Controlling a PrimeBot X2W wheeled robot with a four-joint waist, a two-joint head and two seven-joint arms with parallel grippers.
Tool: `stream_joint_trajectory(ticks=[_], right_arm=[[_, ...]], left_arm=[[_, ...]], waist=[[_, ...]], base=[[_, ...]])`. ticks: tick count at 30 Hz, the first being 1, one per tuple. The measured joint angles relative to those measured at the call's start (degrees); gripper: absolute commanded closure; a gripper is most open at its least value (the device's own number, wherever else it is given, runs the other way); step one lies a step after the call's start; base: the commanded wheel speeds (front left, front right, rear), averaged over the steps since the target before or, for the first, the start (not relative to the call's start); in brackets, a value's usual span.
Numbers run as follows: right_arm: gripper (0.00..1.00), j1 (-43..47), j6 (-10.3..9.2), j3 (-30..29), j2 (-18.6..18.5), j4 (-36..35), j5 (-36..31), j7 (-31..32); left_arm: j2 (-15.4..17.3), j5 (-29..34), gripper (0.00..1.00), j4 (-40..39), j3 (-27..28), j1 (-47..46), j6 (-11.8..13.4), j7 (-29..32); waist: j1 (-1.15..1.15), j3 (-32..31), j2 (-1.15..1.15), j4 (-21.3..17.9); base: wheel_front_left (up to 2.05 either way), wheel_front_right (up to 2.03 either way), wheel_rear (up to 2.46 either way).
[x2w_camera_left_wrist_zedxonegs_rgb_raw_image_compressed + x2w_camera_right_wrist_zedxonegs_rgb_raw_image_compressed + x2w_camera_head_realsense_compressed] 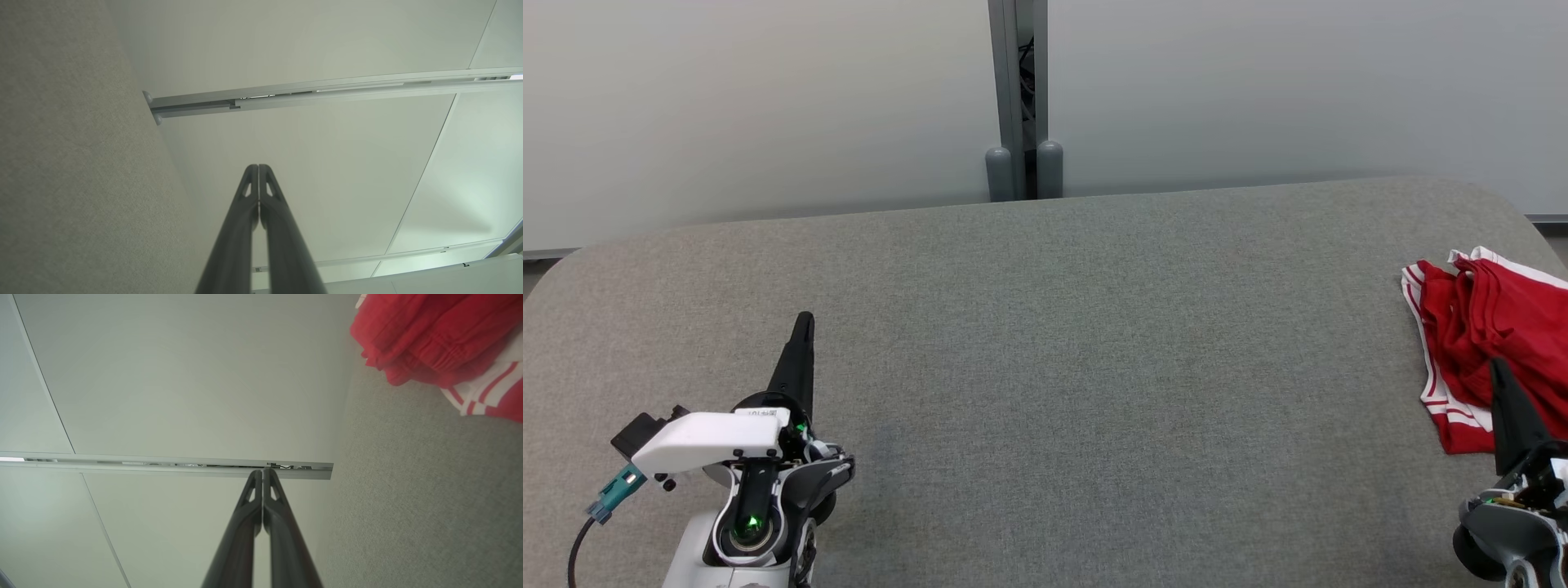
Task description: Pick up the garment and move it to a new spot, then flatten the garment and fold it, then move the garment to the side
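Red garment (1486, 327) bunched at the right edge of the bench (1094, 367).
Just ahead and slightly outward of right fingers (1512, 412), pressed shut, empty; long axis roughly fore-and-aft; left fingers (796, 359) likewise shut, empty, well apart from it.

Garment (1494, 327): cut off by the head view's right edge; part of its lower half is hidden behind my right tool (1498, 367).
Right tool: its body is clipped by the bottom and right edges.
Left tool (805, 320): my forearm is cut off at the bottom edge.
Tabletop (1045, 367): runs off the left, right and bottom edges.
Panel gap (1027, 73): contents dark, too small to identify.
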Motion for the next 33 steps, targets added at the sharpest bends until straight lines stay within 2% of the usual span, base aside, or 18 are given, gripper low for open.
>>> stream_joint_trajectory(ticks=[33], right_arm=[[1.0,0.0,0.0,0.0,0.0,0.0,0.0,0.0]], left_arm=[[0.0,0.0,1.0,0.0,0.0,0.0,0.0,0.0]], waist=[[0.0,0.0,0.0,0.0]], base=[[0.0,0.0,0.0]])
